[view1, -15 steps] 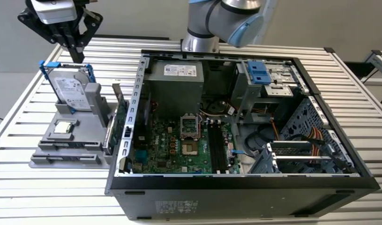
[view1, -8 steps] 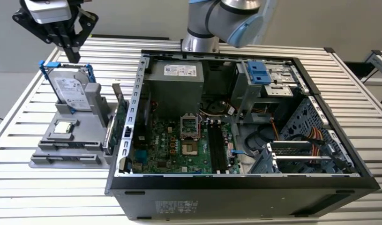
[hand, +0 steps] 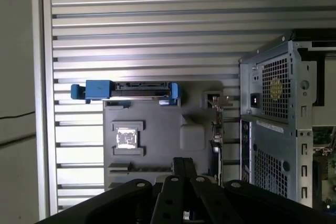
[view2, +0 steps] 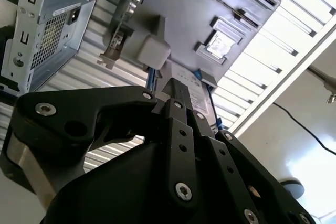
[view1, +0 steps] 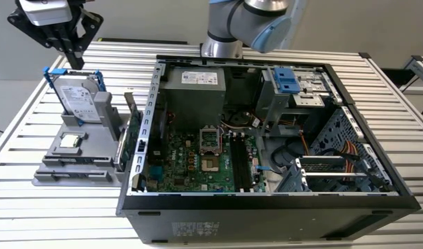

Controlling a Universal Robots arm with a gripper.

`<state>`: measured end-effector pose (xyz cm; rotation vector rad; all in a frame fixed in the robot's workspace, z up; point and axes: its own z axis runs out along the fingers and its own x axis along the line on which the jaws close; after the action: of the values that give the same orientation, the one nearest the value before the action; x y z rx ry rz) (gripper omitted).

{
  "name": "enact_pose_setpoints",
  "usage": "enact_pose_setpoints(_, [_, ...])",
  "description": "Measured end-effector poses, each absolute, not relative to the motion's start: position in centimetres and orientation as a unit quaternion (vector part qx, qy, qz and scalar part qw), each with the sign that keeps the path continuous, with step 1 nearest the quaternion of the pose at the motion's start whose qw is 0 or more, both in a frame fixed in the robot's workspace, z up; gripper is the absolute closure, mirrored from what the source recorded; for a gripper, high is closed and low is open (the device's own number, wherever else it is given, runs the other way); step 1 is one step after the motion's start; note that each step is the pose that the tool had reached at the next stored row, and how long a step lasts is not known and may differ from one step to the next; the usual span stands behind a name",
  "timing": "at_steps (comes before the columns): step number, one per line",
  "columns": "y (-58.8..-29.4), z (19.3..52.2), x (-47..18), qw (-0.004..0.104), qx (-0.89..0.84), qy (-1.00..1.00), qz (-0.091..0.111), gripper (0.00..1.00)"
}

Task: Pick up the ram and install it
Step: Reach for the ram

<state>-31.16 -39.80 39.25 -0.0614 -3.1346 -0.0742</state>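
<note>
The ram [view1: 133,132] is a thin dark stick in the slots along the grey holder's front, at the exterior view's lower left. In the first wrist view, the ram [hand: 216,135] shows edge-on in the holder, towards the picture's bottom edge. My gripper [view1: 76,63] hangs shut with nothing in it, above the table's far corner at the exterior view's left, behind the hard drive [view1: 80,98] and well apart from the ram. Both wrist views show the black fingers [hand: 182,163] pressed together. The memory slots [view1: 240,161] lie on the motherboard inside the case.
The holder also carries the silver hard drive with its blue bracket [hand: 126,90] and a small square processor chip [view1: 71,140]. The arm's base [view1: 221,46] stands behind the case. Cables and a drive cage fill the case's right half in the exterior view.
</note>
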Motion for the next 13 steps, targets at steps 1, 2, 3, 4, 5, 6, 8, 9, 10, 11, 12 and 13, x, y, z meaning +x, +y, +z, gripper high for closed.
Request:
enact_pose_setpoints(1, [-39.8,39.25,-31.26,0.003,-0.019,-1.0,-0.024,1.0])
enact_pose_setpoints(2, [-39.8,39.25,-31.35,0.003,-0.019,-1.0,-0.024,1.0])
enact_pose_setpoints(3, [-39.8,39.25,-31.44,0.003,-0.019,-1.0,-0.024,1.0])
enact_pose_setpoints(4, [-39.8,39.25,-31.53,0.003,-0.019,-1.0,-0.024,1.0])
enact_pose_setpoints(5, [-39.79,39.25,-31.6,0.003,-0.018,-1.0,-0.024,1.0])
enact_pose_setpoints(6, [-39.79,39.24,-31.68,0.003,-0.018,-1.0,-0.024,1.0])
enact_pose_setpoints(8, [-39.79,39.25,-31.83,0.003,-0.018,-1.0,-0.024,1.0])
enact_pose_setpoints(9, [-39.79,39.24,-31.9,0.003,-0.018,-1.0,-0.024,1.0])
enact_pose_setpoints(10, [-39.79,39.25,-31.97,0.003,-0.017,-1.0,-0.024,1.0])
enact_pose_setpoints(11, [-39.79,39.25,-32.05,0.003,-0.017,-1.0,-0.024,1.0])
enact_pose_setpoints(12, [-39.79,39.24,-32.12,0.003,-0.017,-1.0,-0.024,1.0])
enact_pose_setpoints(13, [-39.79,39.24,-32.2,0.003,-0.017,-1.0,-0.024,1.0])
